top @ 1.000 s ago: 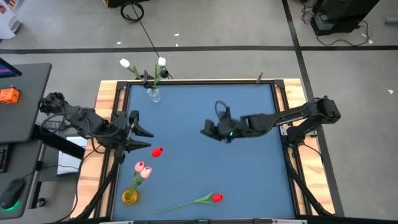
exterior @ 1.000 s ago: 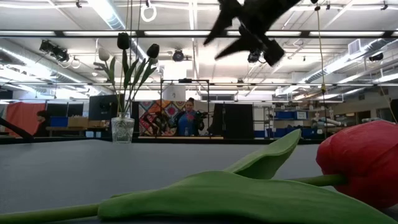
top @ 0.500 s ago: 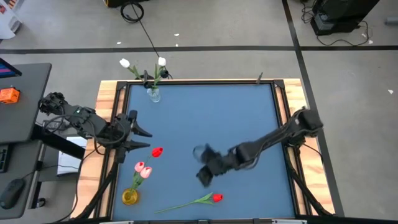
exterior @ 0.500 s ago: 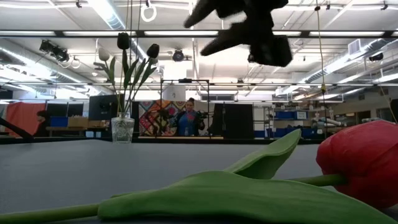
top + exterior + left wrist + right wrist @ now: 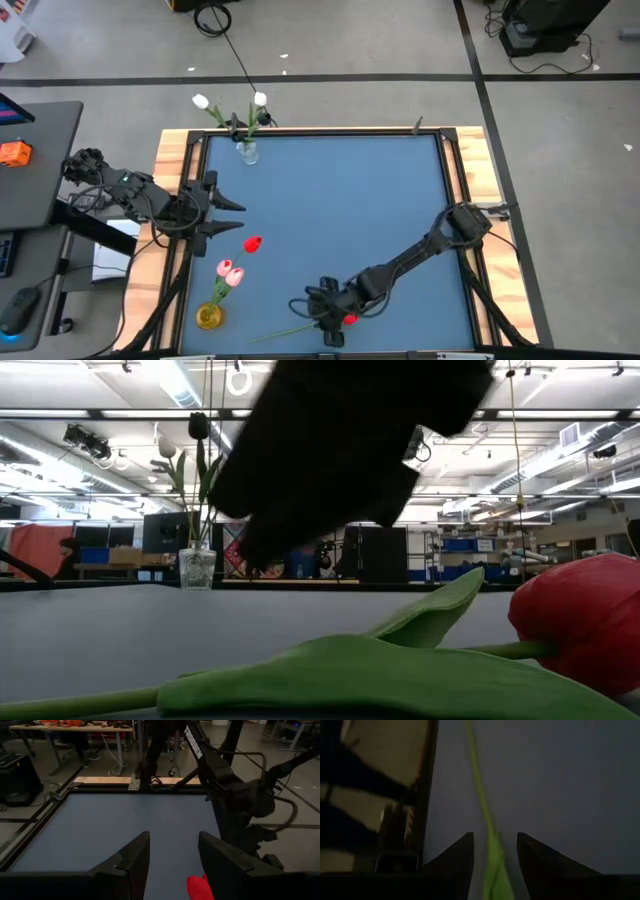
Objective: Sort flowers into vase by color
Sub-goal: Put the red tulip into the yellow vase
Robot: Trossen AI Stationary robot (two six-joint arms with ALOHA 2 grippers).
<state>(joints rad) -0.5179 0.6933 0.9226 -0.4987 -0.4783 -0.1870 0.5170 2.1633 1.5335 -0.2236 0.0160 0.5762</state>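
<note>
High view: right gripper [image 5: 328,322] low over front edge of blue table [image 5: 340,190], right on the loose red tulip [image 5: 348,318] lying flat there, stem [image 5: 285,329] running off toward front-left. Right wrist view: both fingers [image 5: 455,860] spread apart w/ the green stem [image 5: 480,795] and a leaf between them, no contact seen, nothing held. Low view: dark bulk of that arm [image 5: 340,450] blocks most of the mid background; tulip's red head [image 5: 580,620] and big leaf [image 5: 400,670] fill the foreground. Left gripper [image 5: 222,218] hangs at left table edge, fingers [image 5: 132,857] apart, empty; red bloom [image 5: 199,887] just under it in left wrist view. Others: amber vase [image 5: 209,316] front-left w/ two pink tulips [image 5: 230,271] and one red tulip [image 5: 252,244]; clear vase [image 5: 248,152] at back-left edge w/ white tulips [image 5: 260,99] plus dark heads [image 5: 199,425] seen in low view. Wood frame [image 5: 470,160] rims table; cable [image 5: 235,50] on floor behind. Desk [image 5: 30,160] off to left.
</note>
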